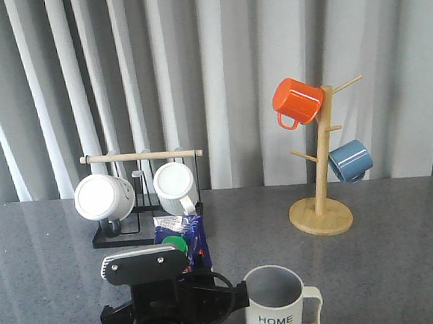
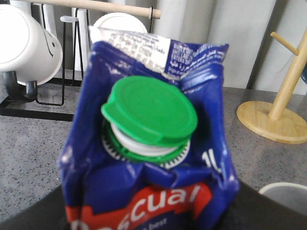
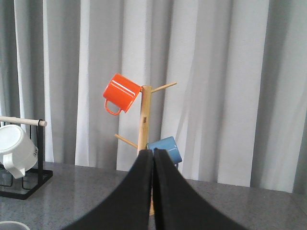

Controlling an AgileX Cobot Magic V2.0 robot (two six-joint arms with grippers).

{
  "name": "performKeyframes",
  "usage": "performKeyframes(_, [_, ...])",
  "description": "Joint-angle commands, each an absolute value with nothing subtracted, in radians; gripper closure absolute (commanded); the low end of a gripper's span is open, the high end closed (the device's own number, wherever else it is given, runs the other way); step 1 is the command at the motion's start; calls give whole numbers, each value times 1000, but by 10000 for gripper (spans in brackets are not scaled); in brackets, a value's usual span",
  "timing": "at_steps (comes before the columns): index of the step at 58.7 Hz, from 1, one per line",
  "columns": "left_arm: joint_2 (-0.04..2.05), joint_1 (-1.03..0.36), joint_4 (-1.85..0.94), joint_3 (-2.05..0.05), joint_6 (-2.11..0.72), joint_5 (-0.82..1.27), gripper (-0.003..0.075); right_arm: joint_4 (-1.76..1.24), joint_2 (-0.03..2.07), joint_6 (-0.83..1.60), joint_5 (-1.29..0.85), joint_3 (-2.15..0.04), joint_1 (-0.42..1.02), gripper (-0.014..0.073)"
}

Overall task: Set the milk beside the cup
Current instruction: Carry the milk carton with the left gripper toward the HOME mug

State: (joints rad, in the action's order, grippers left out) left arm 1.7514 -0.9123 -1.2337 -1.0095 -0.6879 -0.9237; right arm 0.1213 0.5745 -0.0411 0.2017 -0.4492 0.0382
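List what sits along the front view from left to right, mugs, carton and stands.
Plain white mug on the black rack → second white ribbed mug on that rack → off-white ribbed HOME cup → orange mug on the wooden tree → blue mug.

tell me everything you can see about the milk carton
The milk is a dark-blue carton with a white printed top seam, a round green cap over a white collar, and a red band with white lettering. Its card skin looks creased and dented near the top. It is held upright in the left gripper, above the table, close to the left of the cup, in front of the black mug rack. The left arm's hardware hides its lower body, so the grip and its base cannot be seen.
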Motion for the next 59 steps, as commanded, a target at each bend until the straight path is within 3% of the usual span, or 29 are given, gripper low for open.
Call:
performKeyframes(1, [1712, -918, -1190, -1036, -686, -961, 727, 128, 573, -37, 270, -476, 33, 602])
performKeyframes(21, [1712, -918, -1189, -1036, -686, -946, 724, 128, 573, -37, 270, -476, 33, 602])
performKeyframes(30, [1710, -918, -1155, -1036, -686, -947, 652, 128, 573, -37, 270, -476, 33, 602])
performKeyframes(37, [1710, -918, -1155, -1036, -686, -960, 504, 128, 573, -37, 270, -476, 33, 602])
performKeyframes(52, [1710, -918, -1157, -1036, -686, -1016, 65, 128, 573, -37, 270, -476, 33, 602])
performKeyframes(56, [1710, -918, -1157, -1036, -686, -1021, -11, 128, 573, -37, 270, -476, 33, 602])
performKeyframes(59, [1710, -918, -1157, -1036, -686, -1021, -13, 128, 573, -37, 270, -476, 33, 602])
